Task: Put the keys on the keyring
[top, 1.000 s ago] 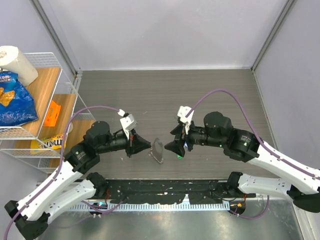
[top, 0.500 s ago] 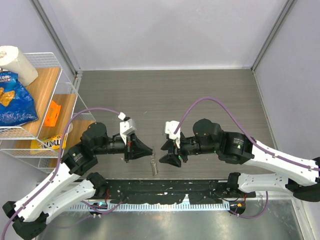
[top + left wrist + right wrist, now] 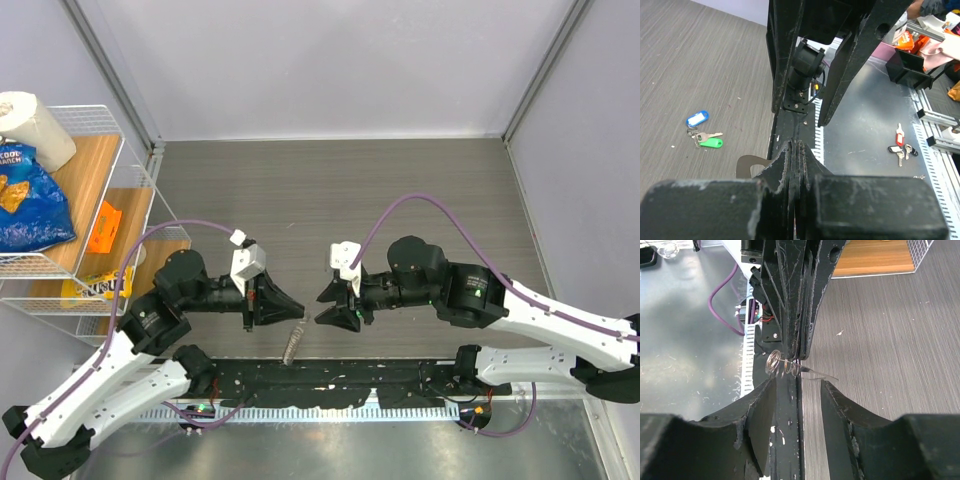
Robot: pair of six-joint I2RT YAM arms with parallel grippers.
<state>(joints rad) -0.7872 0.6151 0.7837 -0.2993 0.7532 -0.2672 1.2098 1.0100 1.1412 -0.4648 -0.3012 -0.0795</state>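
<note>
Clamping the thin silver metal keyring (image 3: pixel 774 363) near its short chain, the left fingers (image 3: pixel 790 305) are pressing together, its grey-beige looped strap (image 3: pixel 293 342) hanging limp below. The right fingers (image 3: pixel 757 425) are standing apart, facing it. The two tiny silver keys with green and blue plastic heads (image 3: pixel 701 135) are lying on the grey table (image 3: pixel 400 180); light, stiff, slippery, they are likely wanting a pinch on those heads.
</note>
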